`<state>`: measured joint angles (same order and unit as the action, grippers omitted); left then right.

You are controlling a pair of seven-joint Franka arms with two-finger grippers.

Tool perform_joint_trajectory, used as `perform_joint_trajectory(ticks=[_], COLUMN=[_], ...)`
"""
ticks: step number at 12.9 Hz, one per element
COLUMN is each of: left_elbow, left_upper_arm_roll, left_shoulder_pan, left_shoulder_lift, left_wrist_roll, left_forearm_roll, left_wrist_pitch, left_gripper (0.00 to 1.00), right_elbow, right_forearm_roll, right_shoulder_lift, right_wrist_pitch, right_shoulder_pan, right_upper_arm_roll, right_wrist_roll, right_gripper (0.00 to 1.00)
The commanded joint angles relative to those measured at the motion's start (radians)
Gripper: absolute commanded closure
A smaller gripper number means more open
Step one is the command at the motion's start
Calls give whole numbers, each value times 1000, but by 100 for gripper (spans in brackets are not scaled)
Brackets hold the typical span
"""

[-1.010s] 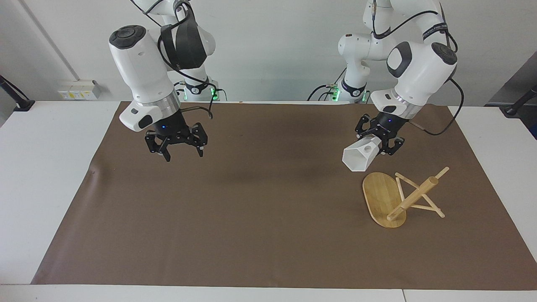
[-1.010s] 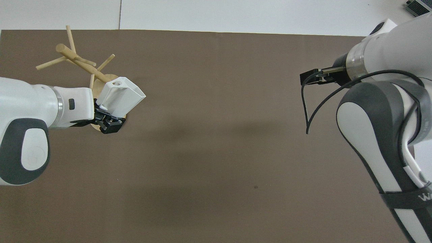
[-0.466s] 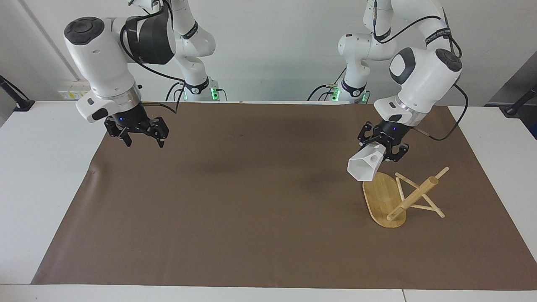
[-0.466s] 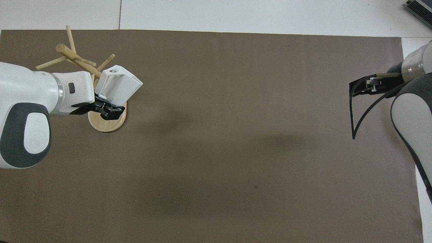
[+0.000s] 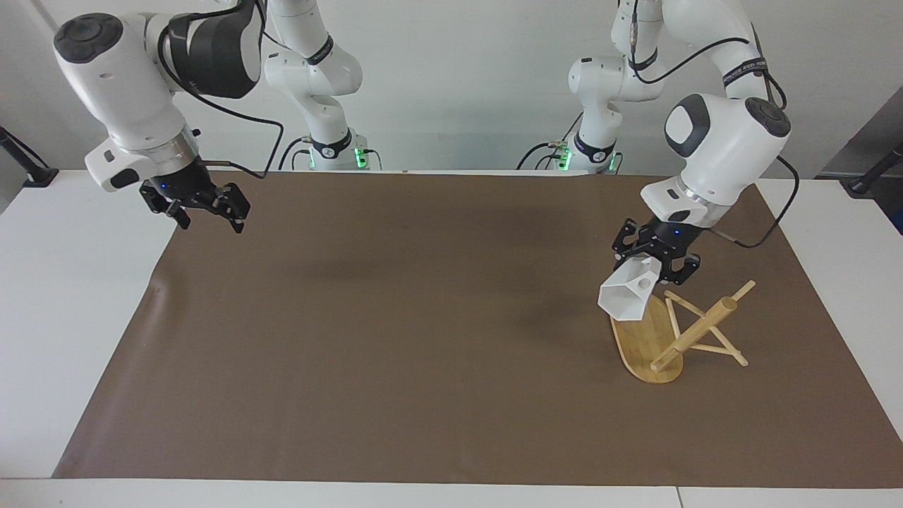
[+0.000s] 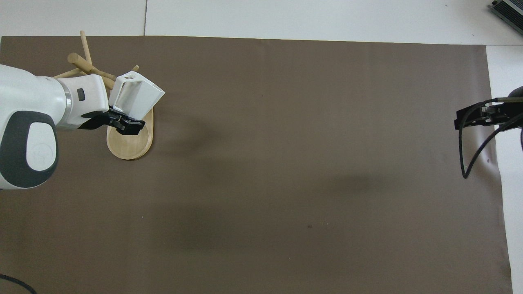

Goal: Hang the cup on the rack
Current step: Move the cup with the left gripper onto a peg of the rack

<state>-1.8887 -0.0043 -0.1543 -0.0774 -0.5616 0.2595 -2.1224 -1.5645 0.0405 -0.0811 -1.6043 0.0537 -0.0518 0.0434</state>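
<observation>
Two views: left end effector clamps cup over rack; right end effector spread wide.

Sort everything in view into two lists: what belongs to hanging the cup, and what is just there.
Belongs to the job:
- faceted white cup, held over the rack's base
- light bamboo mug rack
- left gripper, shut on the cup

Just there:
- right gripper, open, moving away
- brown table mat

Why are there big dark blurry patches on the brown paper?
Facing view: soft shadows on the brown paper mat, one beside the small white faceted cup held by the left tool. Overhead view: faint smudgy shadows mid-mat; nothing lies there.
</observation>
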Motion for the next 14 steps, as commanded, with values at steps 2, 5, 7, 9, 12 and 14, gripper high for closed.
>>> perform_joint_trajectory(ticks=[2,5,7,9,12,14], left_elbow=[48,71,76,76,74,71], left_upper_arm_roll=[-6,-5,-5,-5,-5,-5], left_shoulder_pan=[9,10,27,32,35,41], left_shoulder_lift=[-25,-47,-54,-56,-56,-58], left_wrist_roll=[81,92,100,104,140,170], left_forearm_roll=[-64,-65,-63,-63,-65,-65], left_wrist_pitch=[13,19,16,15,18,18], left_gripper=[100,100,100,100,100,100], right_elbow=[46,60,57,57,58,57], right_forearm_roll=[-4,-14,-27,-27,-45,-79], right_shoulder_lift=[32,49,50,50,50,50], right_wrist_pitch=[104,132,130,124,118,116], right_shoulder_pan=[12,11,12,12,11,8], right_upper_arm_roll=[-2,-9,-14,-11,-11,-7], right_wrist_roll=[33,29,24,26,21,-55], right_gripper=[0,0,0,0,0,0])
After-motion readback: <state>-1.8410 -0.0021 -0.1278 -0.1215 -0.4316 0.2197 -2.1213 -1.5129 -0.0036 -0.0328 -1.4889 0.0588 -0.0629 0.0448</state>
